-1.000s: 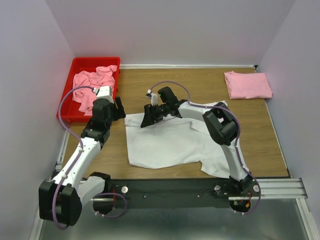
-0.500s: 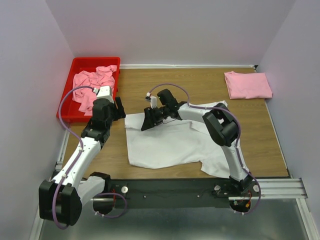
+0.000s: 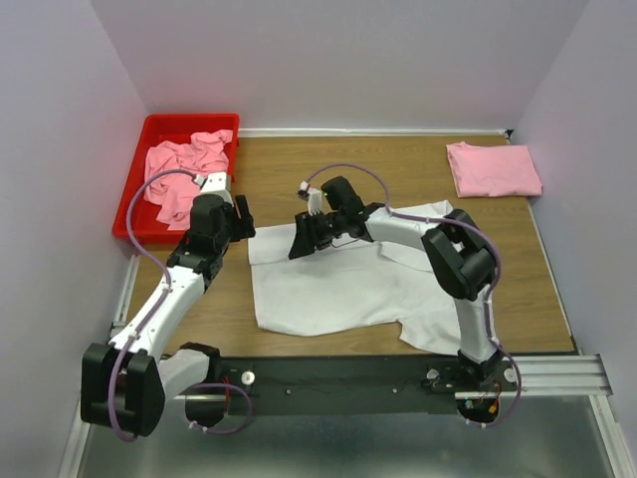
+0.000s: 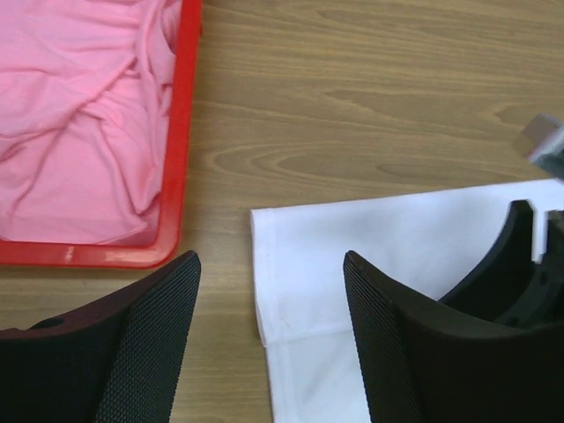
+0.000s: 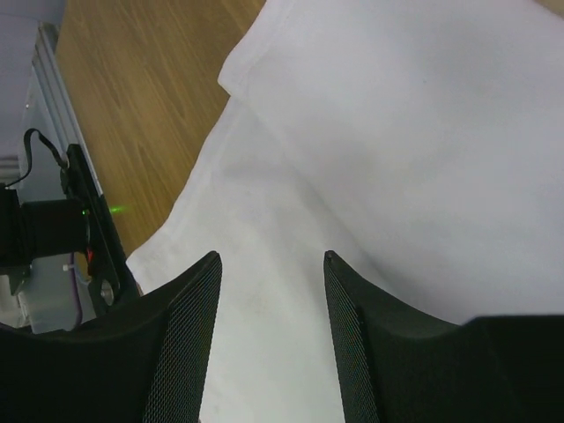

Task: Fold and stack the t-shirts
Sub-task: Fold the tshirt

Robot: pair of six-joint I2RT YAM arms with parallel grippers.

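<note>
**Both grippers open over the far-left part of a white shirt**

A white shirt [image 3: 343, 289] lies spread on the middle of a wooden table [image 3: 398, 169], reaching toward the near edge. It is mostly flat, and one sleeve sticks out at its near-right side.

The left gripper [image 3: 242, 217] is at the shirt's far-left corner. In its wrist view the two black fingers stand wide apart with nothing between them. The shirt's left hem runs down the gap between them: cloth toward the right finger, bare wood toward the left one. The shirt's corner sits just beyond the fingertips. Whether the fingers touch the cloth cannot be told.

The right gripper [image 3: 299, 239] is over the far edge of the shirt, just right of the left gripper, and the two are near each other but apart. Its fingers are also spread and hold nothing. Its wrist view shows white cloth under and ahead of them, with an upper layer whose corner lies over a lower layer. Contact with the cloth cannot be told here either.

A red bin [image 3: 132, 221] sits at the far-left corner of the table, holding crumpled pink shirts [image 3: 184, 169]. A folded pink shirt [image 3: 493, 167] lies at the far-right corner, well apart from both grippers.
</note>
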